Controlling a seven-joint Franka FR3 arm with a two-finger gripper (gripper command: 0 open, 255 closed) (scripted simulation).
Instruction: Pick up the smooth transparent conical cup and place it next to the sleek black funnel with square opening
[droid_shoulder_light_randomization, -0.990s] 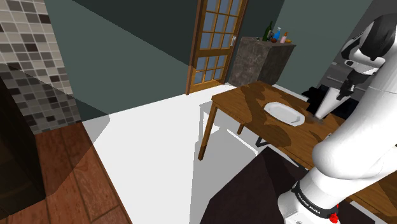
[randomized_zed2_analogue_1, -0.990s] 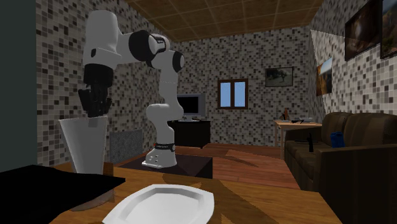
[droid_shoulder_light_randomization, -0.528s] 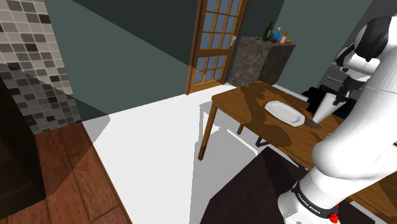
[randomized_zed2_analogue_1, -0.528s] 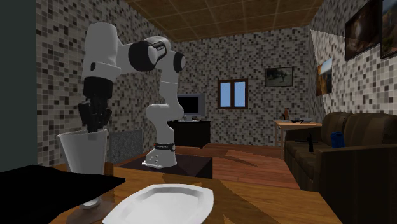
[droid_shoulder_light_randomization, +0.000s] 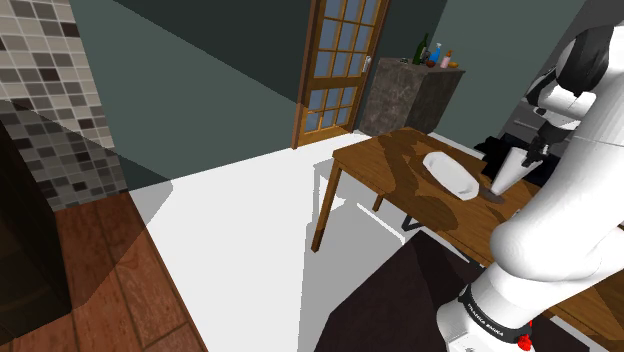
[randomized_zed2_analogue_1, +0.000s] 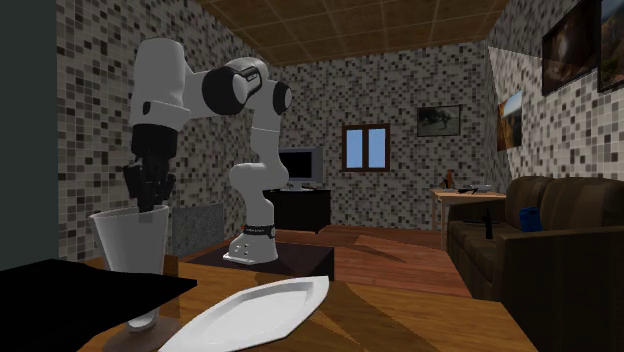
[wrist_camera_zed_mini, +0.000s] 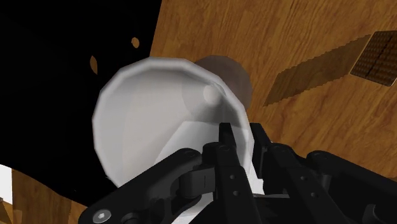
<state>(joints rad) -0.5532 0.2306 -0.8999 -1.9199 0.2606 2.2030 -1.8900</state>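
Wrist view, claw: the claw (wrist_camera_zed_mini: 242, 137) points straight down and is clenched on the cup (wrist_camera_zed_mini: 146, 121)'s rim, one finger inside the mouth and one outside the wall.
Cup from claw: directly below, hanging from the gripped edge of the rim.
Cup axis: upright, wide mouth up, narrow foot down; in the second exterior view the foot seems to rest on the surface (randomized_zed2_analogue_1: 420, 325).
Cup place: just beside the black funnel (randomized_zed2_analogue_1: 85, 290), on the side toward the stand (randomized_zed2_analogue_1: 290, 258).
Plate: a white plate (randomized_zed2_analogue_1: 250, 315) lies near the cup, tilted with one edge lifted.
Arm: the arm (randomized_zed2_analogue_1: 160, 80) rises from the stand, bends high and drops its last link straight down over the cup.
Judgement: the placing looks nearly done; letting go and lifting straight up along the cup's axis should leave it standing.
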